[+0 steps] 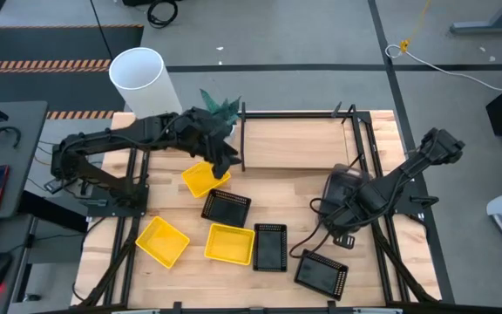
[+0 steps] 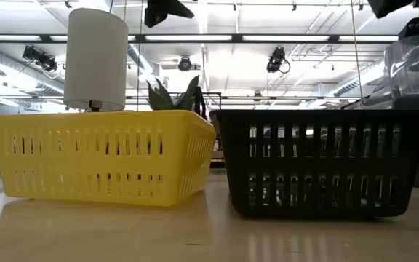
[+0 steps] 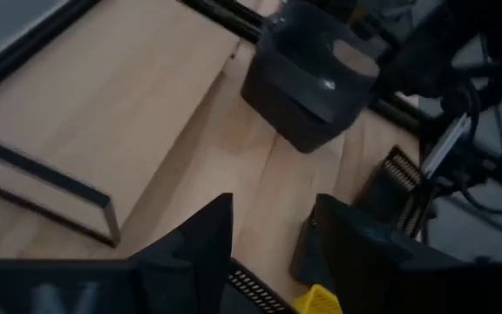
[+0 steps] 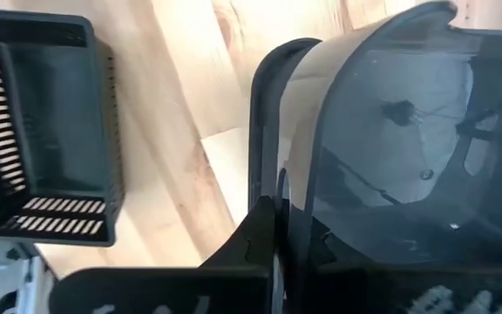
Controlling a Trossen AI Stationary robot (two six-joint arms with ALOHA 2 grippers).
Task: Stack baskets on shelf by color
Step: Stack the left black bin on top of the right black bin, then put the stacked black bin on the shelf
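Observation:
My left gripper is open, just off the shelf board's left near corner and over the far right corner of a tilted yellow basket. A sliver of yellow shows low between its fingers. My right gripper is shut on smoky-grey translucent baskets near the board's right end; two rims show, one inside the other. Two more yellow baskets and three black perforated ones rest flat on the table. My left gripper: I cannot tell whether it touches the yellow basket, because the arm covers that corner in the high view. My right gripper pinches the grey basket's side wall at its rim, one finger inside and one outside, pointing nearly straight down. In the low view the grey basket sits well above table height.
A white plant pot with a green plant stands beyond the shelf's left far corner. Thin black frame rods and posts border the board. In the low view a yellow basket and a black one stand close to the camera.

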